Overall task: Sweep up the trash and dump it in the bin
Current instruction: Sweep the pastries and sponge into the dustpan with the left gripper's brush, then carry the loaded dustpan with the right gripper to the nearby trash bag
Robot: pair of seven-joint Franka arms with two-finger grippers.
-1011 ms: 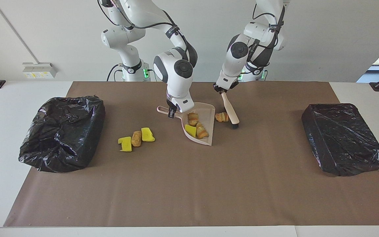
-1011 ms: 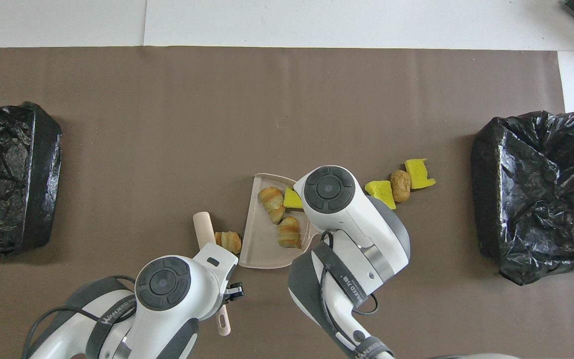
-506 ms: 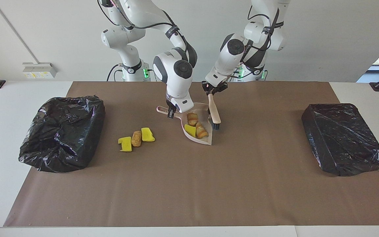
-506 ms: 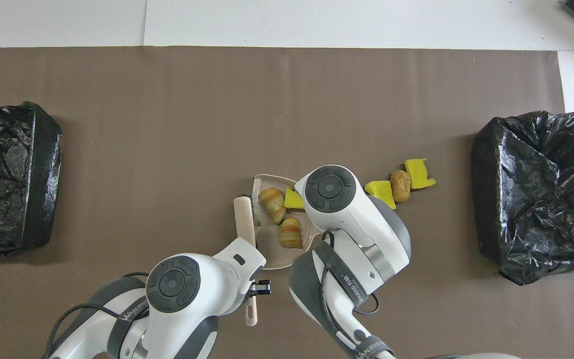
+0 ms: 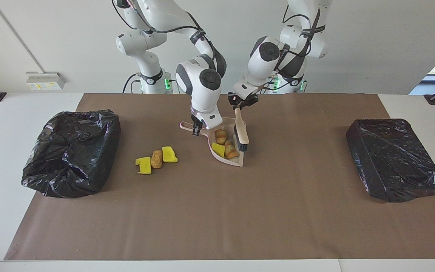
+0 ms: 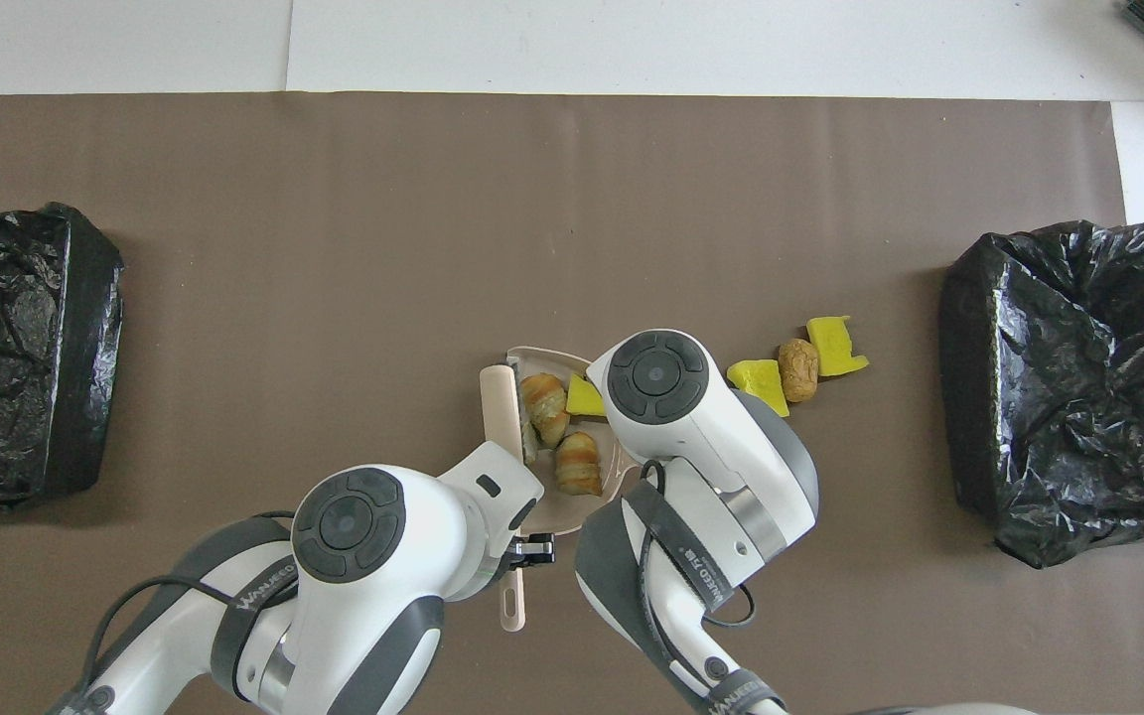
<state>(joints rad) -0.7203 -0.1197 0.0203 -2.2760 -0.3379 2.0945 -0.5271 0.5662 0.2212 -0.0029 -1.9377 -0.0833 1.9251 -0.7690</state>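
The pale pink dustpan point(image 5: 236, 162) lies on the brown mat in front of the robots and holds two croissant pieces point(image 5: 221, 136) and a yellow sponge chunk point(image 5: 218, 150). My right gripper point(image 5: 196, 128) is shut on the dustpan's handle. In the overhead view the right arm hides it. My left gripper point(image 5: 242, 102) is shut on the handle of a beige brush point(image 5: 241, 126), whose dark bristles sit at the pan's open edge against the croissants. Two sponge chunks point(image 5: 144, 165) and a bread piece point(image 5: 157, 158) lie between the pan and the open bin. They also show in the overhead view point(image 6: 798, 369).
An open bin lined with a black bag point(image 5: 72, 151) stands at the right arm's end of the table. A second black-bagged bin point(image 5: 395, 158) stands at the left arm's end. The brown mat point(image 5: 217, 219) covers the table's middle.
My left gripper has swept the brush toward the dustpan. The croissant piece that lay beside the pan no longer shows on the mat. The right gripper and pan have barely moved.
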